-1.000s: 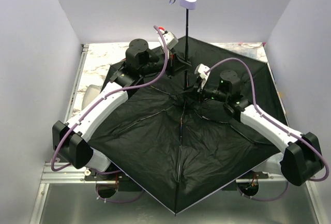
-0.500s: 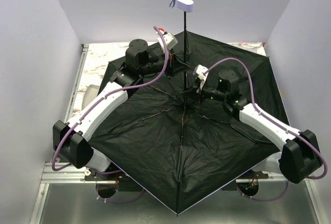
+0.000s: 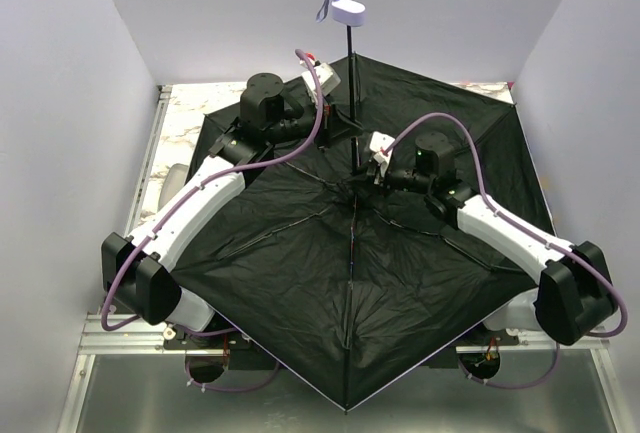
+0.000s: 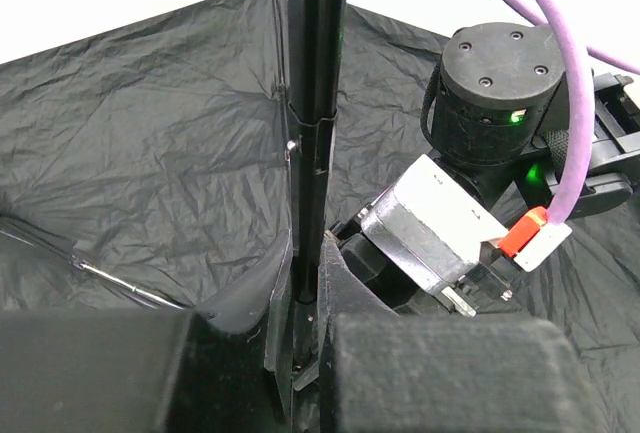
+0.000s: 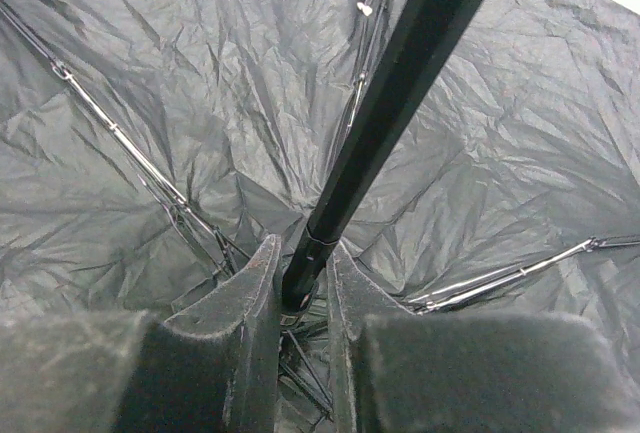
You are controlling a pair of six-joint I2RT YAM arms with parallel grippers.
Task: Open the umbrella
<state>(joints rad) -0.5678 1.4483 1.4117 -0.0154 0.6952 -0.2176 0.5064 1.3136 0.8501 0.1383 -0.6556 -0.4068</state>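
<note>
Status: umbrella [image 3: 300, 293] lies upside down across the table [image 3: 195, 113], black lining up, canopy [image 3: 420, 273] spread wide. Its shaft [image 3: 350, 73] stands near upright, lavender handle [image 3: 345, 10] on top.

Left gripper [image 4: 305, 353]: nearly closed, pads clamped on the shaft partway up. Right gripper [image 5: 300, 288]: narrow too, fingertips flanking the shaft right where the ribs [image 5: 120, 143] meet. Looks like contact, but I can't confirm how firm.

Risks, my read:
- Can't see whether the slider has latched. If it hasn't and I let go, the canopy probably folds back.
- Two clamps on one thin shaft. Any mismatch between my arms bends it or kinks a section joint.
- Right fingertips sit among thin ribs, so pulling out sideways could hook one. Better to back out along the shaft.
- Right arm's purple cable [image 3: 470, 133] loops well above the fabric and shouldn't drag it.
- Both forearms lie over the canopy, so dropping either one presses on ribs.

Room: open above the handle, so vertical travel looks free. Sideways is poor. The canopy's right edge is near the right wall [image 3: 590, 103], and its far edge is close to the back wall [image 3: 400, 13]. The near tip hangs past the table's front edge between my bases. Bare marble mostly at far left, with a strip at far right, so no sliding it around.
</note>
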